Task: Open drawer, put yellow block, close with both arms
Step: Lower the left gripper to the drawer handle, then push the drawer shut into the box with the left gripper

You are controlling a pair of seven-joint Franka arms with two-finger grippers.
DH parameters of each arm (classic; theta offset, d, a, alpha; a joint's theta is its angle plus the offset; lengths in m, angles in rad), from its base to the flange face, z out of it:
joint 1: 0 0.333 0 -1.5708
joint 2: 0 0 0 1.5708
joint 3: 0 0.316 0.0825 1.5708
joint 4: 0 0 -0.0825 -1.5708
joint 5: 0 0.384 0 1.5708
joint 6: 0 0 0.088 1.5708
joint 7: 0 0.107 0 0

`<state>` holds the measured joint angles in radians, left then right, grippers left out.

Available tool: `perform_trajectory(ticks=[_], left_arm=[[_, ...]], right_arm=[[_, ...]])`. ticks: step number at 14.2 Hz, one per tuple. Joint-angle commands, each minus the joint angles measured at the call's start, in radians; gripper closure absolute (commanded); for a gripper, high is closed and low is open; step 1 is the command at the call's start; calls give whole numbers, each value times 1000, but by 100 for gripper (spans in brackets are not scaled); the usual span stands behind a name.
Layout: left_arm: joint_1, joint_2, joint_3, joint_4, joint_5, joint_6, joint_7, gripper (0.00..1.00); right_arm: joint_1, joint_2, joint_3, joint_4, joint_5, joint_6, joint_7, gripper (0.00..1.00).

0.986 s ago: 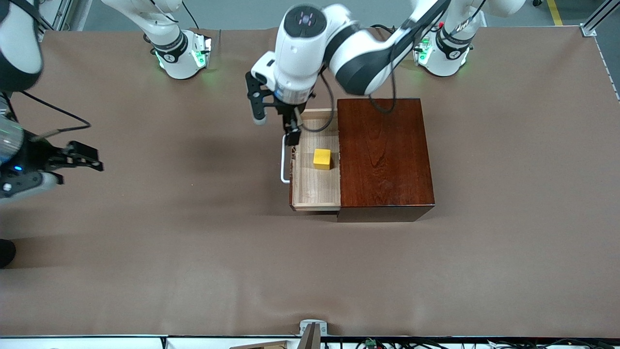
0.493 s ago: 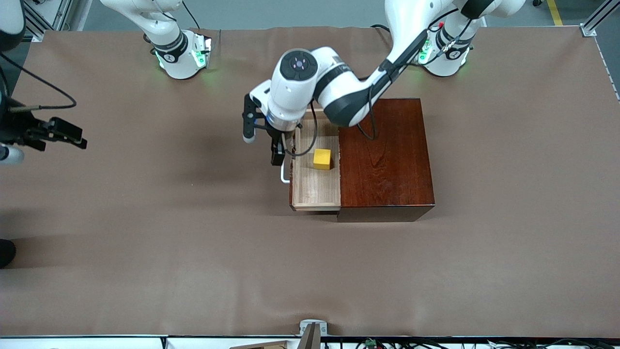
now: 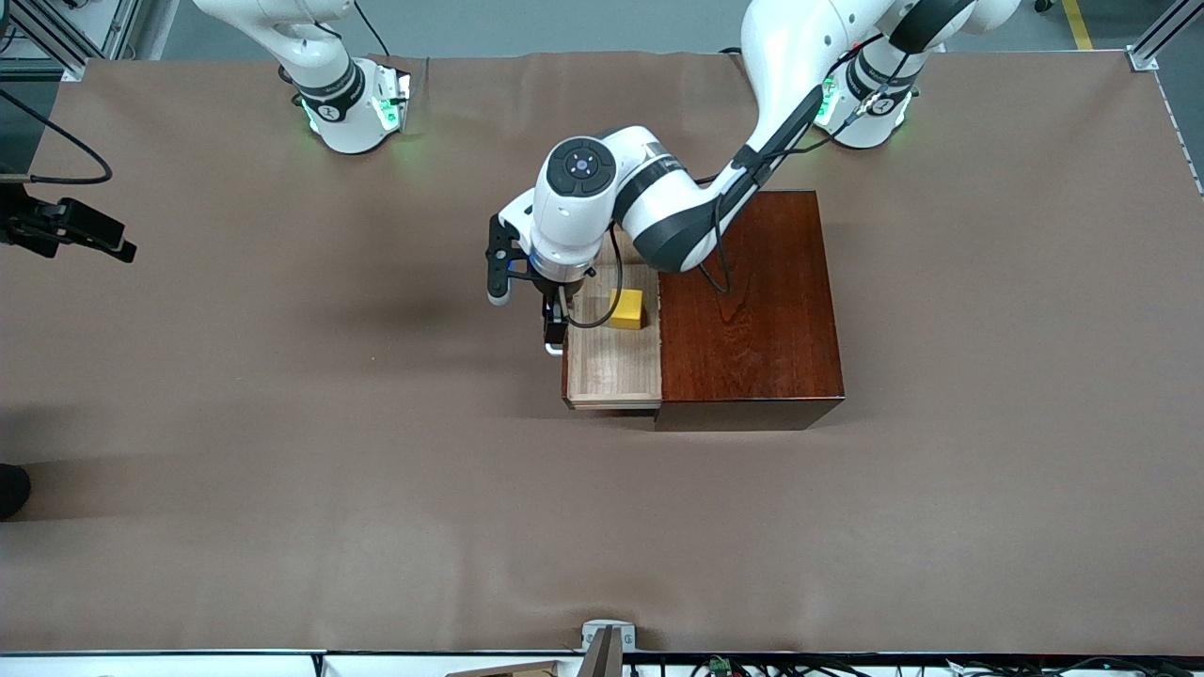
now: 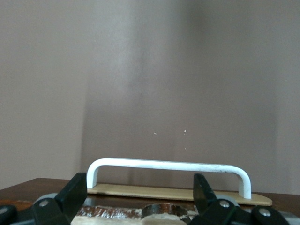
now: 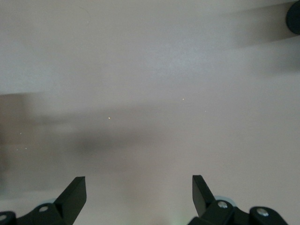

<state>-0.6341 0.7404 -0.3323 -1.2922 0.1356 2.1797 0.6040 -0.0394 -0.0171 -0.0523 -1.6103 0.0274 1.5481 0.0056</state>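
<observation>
The drawer (image 3: pixel 611 371) stands pulled out of the dark red-brown box (image 3: pixel 748 301) toward the right arm's end of the table. The yellow block (image 3: pixel 626 308) lies in its pale tray, close to the box. My left gripper (image 3: pixel 555 331) hangs low over the drawer's dark front, just above the white handle (image 3: pixel 551 349). In the left wrist view this gripper (image 4: pixel 139 194) is open, its fingers (image 4: pixel 75 192) apart over the drawer front, with the handle (image 4: pixel 168 165) just past them. My right gripper (image 3: pixel 71 230) is up at the right arm's end of the table, open (image 5: pixel 139 190) over bare cloth.
Brown cloth (image 3: pixel 329 451) covers the whole table. The two green-lit arm bases (image 3: pixel 353 108) (image 3: pixel 851 103) stand along the edge farthest from the front camera. A small metal bracket (image 3: pixel 607 639) sits at the nearest edge.
My left gripper has come down and slid along the drawer front toward the handle's nearer end. The right arm has drawn back toward its end of the table.
</observation>
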Motion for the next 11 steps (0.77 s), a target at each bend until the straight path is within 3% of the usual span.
perform_trajectory(ticks=[1, 11], left_arm=[[-10, 16, 6, 22, 24, -8, 0, 0], [-36, 16, 32, 24, 67, -150, -3, 0]], right_arm=[[36, -23, -7, -19, 8, 10, 34, 0], [29, -6, -15, 15, 9, -2, 22, 0]])
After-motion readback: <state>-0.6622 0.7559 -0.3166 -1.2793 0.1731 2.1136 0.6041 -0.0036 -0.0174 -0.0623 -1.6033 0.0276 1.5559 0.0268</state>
